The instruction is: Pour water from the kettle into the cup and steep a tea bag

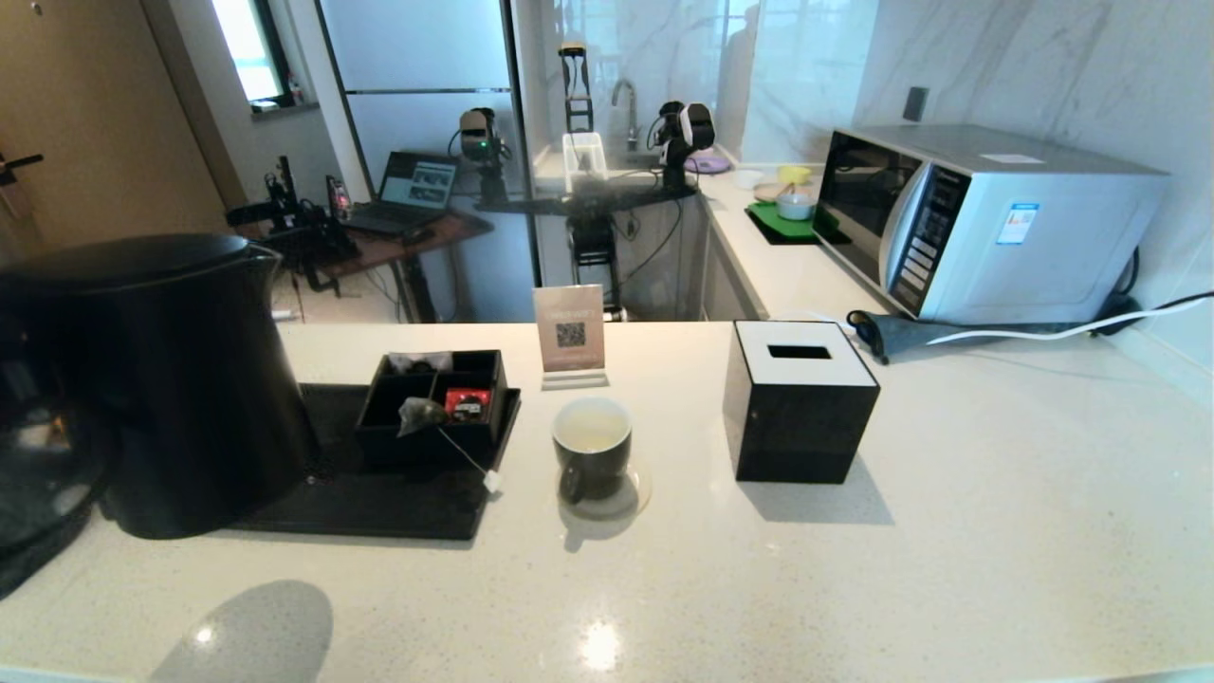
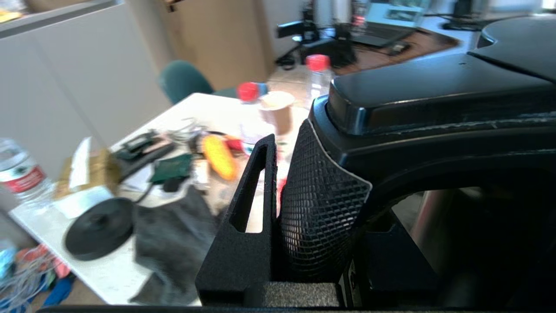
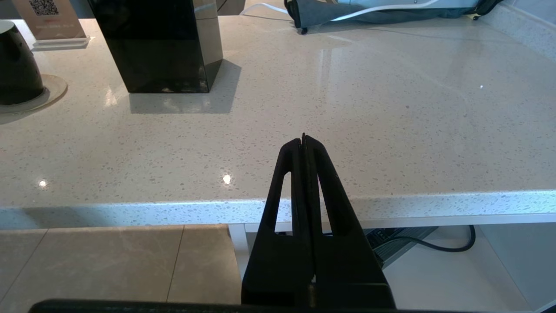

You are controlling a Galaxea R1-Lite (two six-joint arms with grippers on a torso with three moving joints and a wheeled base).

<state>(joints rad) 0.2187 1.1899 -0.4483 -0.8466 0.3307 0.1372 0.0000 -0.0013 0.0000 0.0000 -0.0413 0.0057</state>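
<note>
My left gripper grips the kettle by its handle, upright above the counter. My right gripper, fingers pressed together, empty, hangs off the counter's edge.

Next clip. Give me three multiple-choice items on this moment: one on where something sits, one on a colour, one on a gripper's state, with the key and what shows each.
1. Where does the tea bag lie?
A. in the cup
B. on the black organiser box on the tray
C. on the microwave

2. What colour is the inside of the cup?
A. pale cream
B. red
C. blue

3. How is the right gripper?
A. open wide over the cup
B. shut on the tea bag
C. shut and empty, near the counter's front edge

Key:
1 B: the mesh bag rests on the organiser box, its string trailing down to the tray.
2 A: the cup's dark wall rings a pale inside holding the water.
3 C: the fingers meet with nothing between them in the right wrist view.

The left gripper grips the handle of the kettle.
</note>
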